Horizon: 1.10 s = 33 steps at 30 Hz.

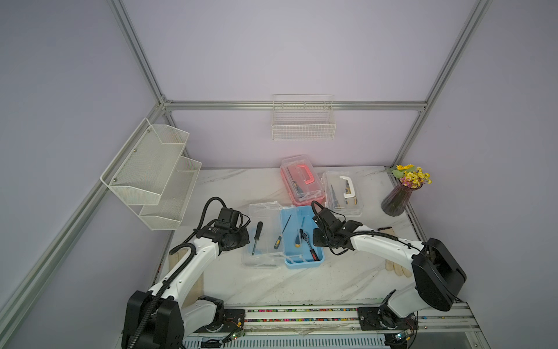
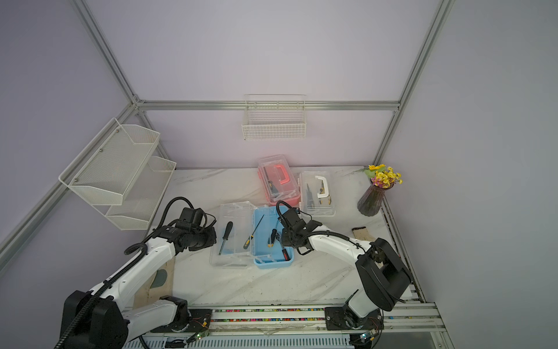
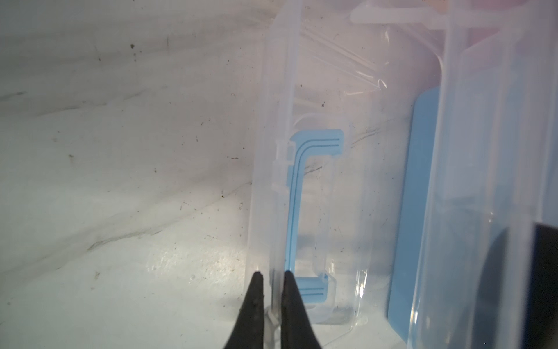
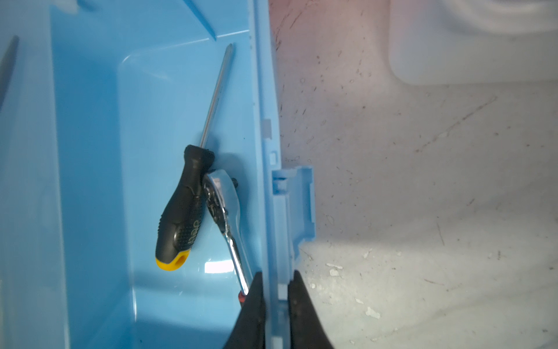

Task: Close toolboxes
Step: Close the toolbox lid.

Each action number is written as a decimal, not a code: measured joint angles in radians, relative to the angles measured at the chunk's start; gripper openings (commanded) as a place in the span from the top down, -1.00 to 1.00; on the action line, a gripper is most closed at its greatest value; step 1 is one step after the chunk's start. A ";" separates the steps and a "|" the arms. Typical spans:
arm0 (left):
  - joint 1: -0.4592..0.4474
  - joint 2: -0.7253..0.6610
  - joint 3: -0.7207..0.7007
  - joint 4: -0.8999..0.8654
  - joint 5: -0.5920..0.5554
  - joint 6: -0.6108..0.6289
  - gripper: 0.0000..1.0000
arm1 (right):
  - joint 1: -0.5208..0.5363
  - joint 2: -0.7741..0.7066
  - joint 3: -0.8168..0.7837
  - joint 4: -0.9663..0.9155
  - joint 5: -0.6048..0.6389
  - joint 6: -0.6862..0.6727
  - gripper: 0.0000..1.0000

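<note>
The arms are hiding the fingertips in both top views; the wrist views are showing the left gripper (image 3: pixel 271 275) pinching the clear lid (image 3: pixel 347 75) and the right gripper (image 4: pixel 276 276) clamping the wall of the blue toolbox (image 4: pixel 90 151). That box is lying open mid-table, with the pink toolbox (image 1: pixel 302 181) and white toolbox (image 1: pixel 342 193) sitting shut behind.

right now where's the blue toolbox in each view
Top view: blue toolbox lying open, centre of the lower half.
Top view: same place, slightly further left.
Left wrist: its blue base behind the clear lid.
Right wrist: its open base fills nearly half the picture.
Shared landmark: screwdriver beside the ratchet, in top views and right wrist.
</note>
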 measured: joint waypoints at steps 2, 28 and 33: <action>-0.018 0.000 0.048 -0.047 -0.031 0.007 1.00 | 0.013 0.005 0.010 -0.010 0.005 0.000 0.77; -0.450 0.222 0.637 -0.570 -0.434 -0.008 0.97 | 0.103 0.057 0.028 0.096 -0.072 0.074 0.76; -0.534 0.328 0.756 -0.530 -0.391 -0.024 0.05 | 0.104 0.058 0.018 0.143 -0.097 0.091 0.61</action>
